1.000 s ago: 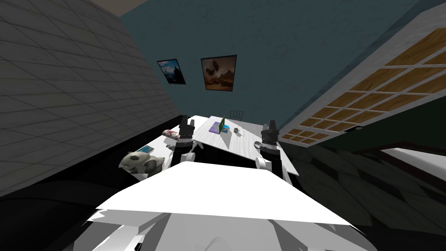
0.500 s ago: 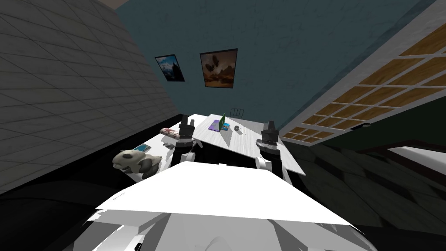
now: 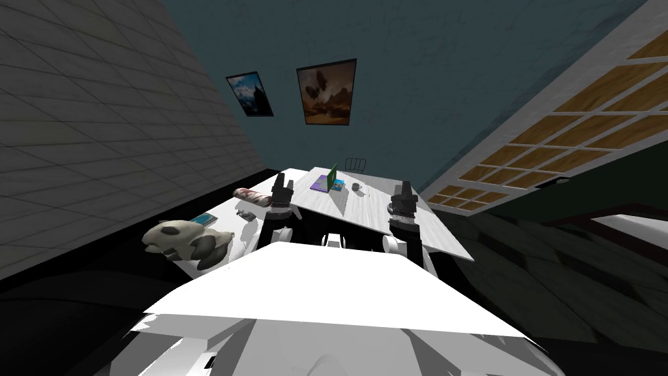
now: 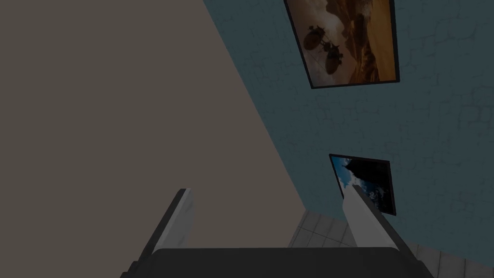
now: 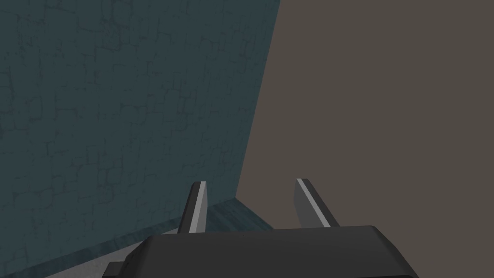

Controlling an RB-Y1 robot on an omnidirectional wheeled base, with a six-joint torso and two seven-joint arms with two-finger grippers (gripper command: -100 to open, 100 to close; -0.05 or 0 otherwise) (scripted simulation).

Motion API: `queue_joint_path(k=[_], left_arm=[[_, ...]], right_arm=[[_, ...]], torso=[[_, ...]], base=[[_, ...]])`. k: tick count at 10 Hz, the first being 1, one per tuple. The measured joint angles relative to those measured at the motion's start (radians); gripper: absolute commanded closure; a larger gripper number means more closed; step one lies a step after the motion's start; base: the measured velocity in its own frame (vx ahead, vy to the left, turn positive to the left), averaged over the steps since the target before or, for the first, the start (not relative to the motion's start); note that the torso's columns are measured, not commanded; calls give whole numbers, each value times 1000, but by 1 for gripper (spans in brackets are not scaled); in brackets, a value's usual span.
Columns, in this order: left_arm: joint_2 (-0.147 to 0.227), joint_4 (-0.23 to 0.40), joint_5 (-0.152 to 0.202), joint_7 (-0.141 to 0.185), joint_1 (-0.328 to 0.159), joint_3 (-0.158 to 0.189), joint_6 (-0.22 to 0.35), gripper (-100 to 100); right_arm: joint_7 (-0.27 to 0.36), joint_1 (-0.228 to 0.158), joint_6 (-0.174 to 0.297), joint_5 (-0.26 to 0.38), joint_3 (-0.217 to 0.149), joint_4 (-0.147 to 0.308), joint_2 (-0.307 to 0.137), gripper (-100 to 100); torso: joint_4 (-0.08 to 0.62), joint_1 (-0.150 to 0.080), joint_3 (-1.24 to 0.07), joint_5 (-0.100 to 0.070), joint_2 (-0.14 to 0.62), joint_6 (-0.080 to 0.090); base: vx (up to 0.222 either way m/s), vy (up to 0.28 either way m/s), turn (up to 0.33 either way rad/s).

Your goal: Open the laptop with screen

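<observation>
Left pincer (image 3: 281, 181) and right pincer (image 3: 404, 189) both released; laptop (image 3: 328, 181) sits far across tabletop (image 3: 391, 222), lid seemingly ajar. Close in before reaching.

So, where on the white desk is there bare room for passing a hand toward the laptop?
The near half of the desk is bare, from the laptop and the cup back to the right pincer. The far end is crowded by those two. The white surface on the left holds a roll, a teal book and a plush animal.
</observation>
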Motion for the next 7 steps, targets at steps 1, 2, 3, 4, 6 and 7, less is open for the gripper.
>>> queue_joint_path(k=[1,2,3,4,6,7], left_arm=[[16,25,-1,-3,-18,2,-1,-100],[30,50,-1,-5,-36,6,-1,-100],[39,81,-4,-10,-57,7,-2,-100],[48,99,-5,-15,-70,7,1,-100],[60,147,-6,-20,-101,13,-4,-100],[65,173,-5,-21,-120,17,-2,-100]], right_arm=[[0,0,0,0,0,0,0,0],[0,0,0,0,0,0,0,0],[0,0,0,0,0,0,0,0],[0,0,0,0,0,0,0,0],[0,0,0,0,0,0,0,0],[0,0,0,0,0,0,0,0]], torso=[[3,0,-5,0,2,0],[4,0,-5,0,3,0],[4,0,-5,0,4,0],[4,0,-5,0,4,0],[4,0,-5,0,4,0],[4,0,-5,0,4,0]], base=[[10,-6,-34],[11,-5,-38],[14,-3,-44],[16,-5,-57],[9,-5,-19],[12,-7,-58]])
